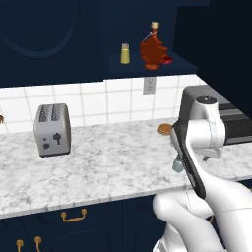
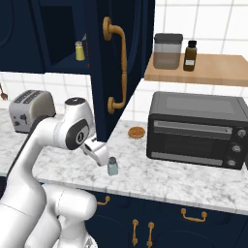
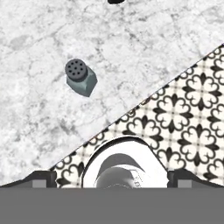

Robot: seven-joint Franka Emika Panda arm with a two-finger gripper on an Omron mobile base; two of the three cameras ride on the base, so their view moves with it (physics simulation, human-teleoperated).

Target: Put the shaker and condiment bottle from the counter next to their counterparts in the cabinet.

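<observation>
**A:** Item one, the shaker [image 3: 80,78]: pale blue-grey, dark perforated cap, standing upright on the counter [image 1: 98,167] near its front edge. Where do you stand on it?

**B:** Above it, looking straight down. In the hand view it sits up and to the left of centre, so you are not yet lined up. The gripper [image 2: 102,157] is released, fingers spread as wide as they go, nothing between them. From the right base view it hangs just beside the shaker, a little higher, not touching.

**A:** Item two, the bottle [image 1: 153,49]?

**B:** Red-orange, narrow neck, pale cap. It already stands on the cabinet [image 1: 147,66] shelf, close to the flat red item [image 1: 167,60] and near the yellow shaker [image 1: 125,53]. So I judge that half done (the small shaker is the job left).

**A:** How do you advise I take it?

**B:** Shift the hand until the cap sits centred between the fingers, then come straight down and close on the body below the cap. It is small and light, so a skewed approach would likely tip it, and the counter edge is close on your side. Close gently and lift vertically before swinging toward the shelf; mind the open cabinet door [image 2: 121,63] on the way up.
</observation>
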